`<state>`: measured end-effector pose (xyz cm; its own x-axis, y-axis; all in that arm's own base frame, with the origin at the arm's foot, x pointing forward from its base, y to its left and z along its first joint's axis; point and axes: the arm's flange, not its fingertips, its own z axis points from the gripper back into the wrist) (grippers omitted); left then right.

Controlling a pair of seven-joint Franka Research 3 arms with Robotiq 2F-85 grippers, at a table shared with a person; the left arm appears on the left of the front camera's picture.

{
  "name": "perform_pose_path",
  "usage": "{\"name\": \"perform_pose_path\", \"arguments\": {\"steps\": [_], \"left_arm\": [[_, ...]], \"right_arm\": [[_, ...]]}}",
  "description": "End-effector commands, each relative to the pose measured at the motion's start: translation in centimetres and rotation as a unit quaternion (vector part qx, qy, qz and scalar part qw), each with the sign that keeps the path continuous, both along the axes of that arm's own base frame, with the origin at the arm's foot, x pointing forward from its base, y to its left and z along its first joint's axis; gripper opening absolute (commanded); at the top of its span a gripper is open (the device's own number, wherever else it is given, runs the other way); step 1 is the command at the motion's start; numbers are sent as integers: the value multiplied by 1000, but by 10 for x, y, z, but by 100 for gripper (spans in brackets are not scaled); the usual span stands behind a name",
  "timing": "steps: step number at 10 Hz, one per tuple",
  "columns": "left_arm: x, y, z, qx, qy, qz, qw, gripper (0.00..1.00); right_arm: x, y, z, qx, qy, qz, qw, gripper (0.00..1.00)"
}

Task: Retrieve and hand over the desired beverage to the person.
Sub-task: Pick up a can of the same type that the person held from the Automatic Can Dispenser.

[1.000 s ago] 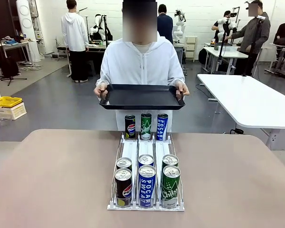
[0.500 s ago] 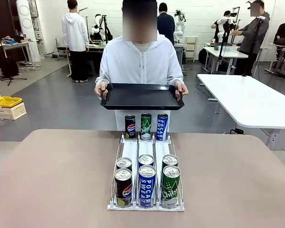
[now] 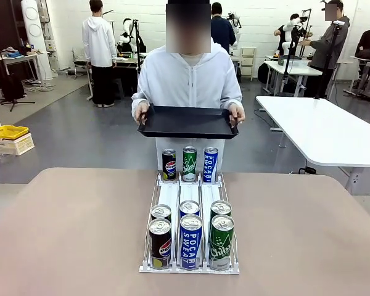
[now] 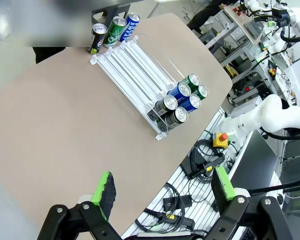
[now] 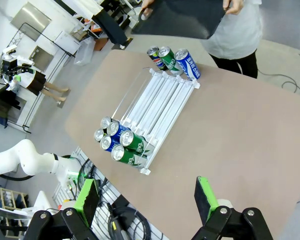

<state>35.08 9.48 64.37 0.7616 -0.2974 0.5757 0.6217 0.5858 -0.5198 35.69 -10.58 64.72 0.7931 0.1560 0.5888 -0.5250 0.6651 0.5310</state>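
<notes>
Presently left gripper [image 4: 164, 189] and right gripper [image 5: 146, 200] hang spread, empty, high over the table [image 3: 80, 234]; cans [image 3: 190, 240] stand in the rack [image 3: 170, 192] before the person [image 3: 189, 83] holding a tray [image 3: 188, 121], wanted one unclear; probably full-heavy, rigid but thin-walled, slick, so take mid-body across the sides, moderate squeeze.

R wrist view, tray [image 5: 180, 17] clipped at top

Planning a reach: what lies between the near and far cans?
Nothing; the front view shows the rack's white lanes bare between the near cans and far cans.
</notes>
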Motion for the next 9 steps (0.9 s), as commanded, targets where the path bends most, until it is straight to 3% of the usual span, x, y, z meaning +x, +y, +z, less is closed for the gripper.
{"name": "perform_pose_path", "arguments": {"steps": [1,7,9], "left_arm": [[1,2,2,-6,-8,-9,1000,100],[1,2,2,-6,-8,-9,1000,100],[1,2,2,-6,-8,-9,1000,100]], "right_arm": [[3,0,1,10,-7,8,1000,100],[0,0,0,0,0,0,1000,100],[0,53,-5,-68,14,43,997,100]]}}
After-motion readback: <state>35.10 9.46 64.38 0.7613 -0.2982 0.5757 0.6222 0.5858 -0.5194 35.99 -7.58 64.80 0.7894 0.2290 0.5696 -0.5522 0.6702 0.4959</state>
